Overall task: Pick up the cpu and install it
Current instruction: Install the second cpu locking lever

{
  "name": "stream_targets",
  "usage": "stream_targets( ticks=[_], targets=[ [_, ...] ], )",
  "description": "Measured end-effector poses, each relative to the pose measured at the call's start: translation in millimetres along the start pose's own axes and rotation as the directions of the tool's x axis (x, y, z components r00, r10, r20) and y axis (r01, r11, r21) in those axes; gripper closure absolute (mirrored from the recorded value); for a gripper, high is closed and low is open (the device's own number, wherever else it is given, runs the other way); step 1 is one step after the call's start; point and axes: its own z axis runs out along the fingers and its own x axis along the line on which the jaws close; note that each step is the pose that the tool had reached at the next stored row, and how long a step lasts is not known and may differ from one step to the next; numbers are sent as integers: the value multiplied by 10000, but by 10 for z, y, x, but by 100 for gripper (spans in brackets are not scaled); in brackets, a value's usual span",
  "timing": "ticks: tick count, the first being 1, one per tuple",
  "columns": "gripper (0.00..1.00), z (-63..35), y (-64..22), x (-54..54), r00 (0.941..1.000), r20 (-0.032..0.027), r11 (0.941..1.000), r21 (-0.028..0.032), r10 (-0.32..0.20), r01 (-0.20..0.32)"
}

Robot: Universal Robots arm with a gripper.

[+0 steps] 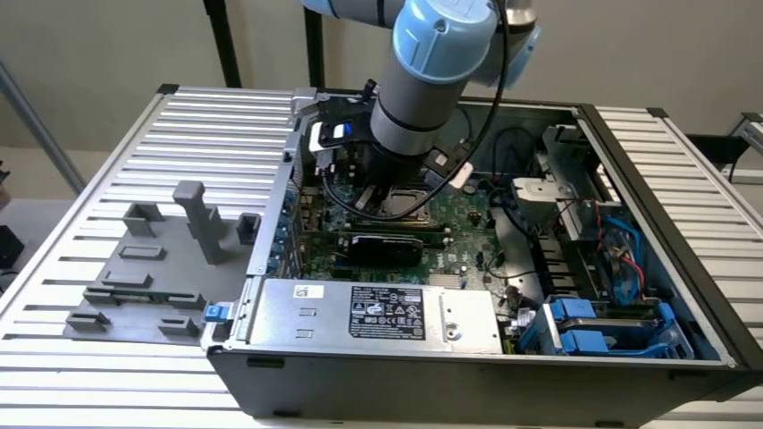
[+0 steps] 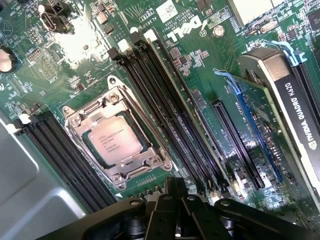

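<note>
Gripper (image 2: 175, 210) jaws are sitting together, holding nothing. In the wrist view its black linkage is hanging above the board, just off the socket frame's (image 2: 117, 137) near edge, not touching it.

The cpu (image 2: 114, 141) is lying flat inside the socket, silvery top facing up, metal frame surrounding it on all four sides. Frame edges are sitting close to the chip with a dark gap showing around its silvery top.

Room around the socket is getting tight: black RAM slots (image 2: 170, 115) are running right alongside one frame edge, and a second bank of slots (image 2: 60, 155) is crowding the opposite edge. The graphics card (image 2: 295, 115) is standing well apart from the socket, beyond the long expansion slots.

In the exterior view the arm (image 1: 430, 80) is reaching down into the open PC case (image 1: 477, 375) at about 9 to 10 o'clock from the case's centre, with the socket showing just below the wrist. The power supply (image 1: 381, 313) is sitting at 6 o'clock along the near case wall, blue drive bays (image 1: 584, 326) at 4 o'clock. The grey fixture tray (image 1: 155, 268) is lying outside the case at 9 o'clock on the slatted table (image 1: 71, 223), with open room around it.
</note>
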Motion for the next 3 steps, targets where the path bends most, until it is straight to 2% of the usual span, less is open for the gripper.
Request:
stream_targets(
  ticks=[3],
  targets=[
    [89,0,0,0,10000,0,10000,0,0,0]
  ],
)
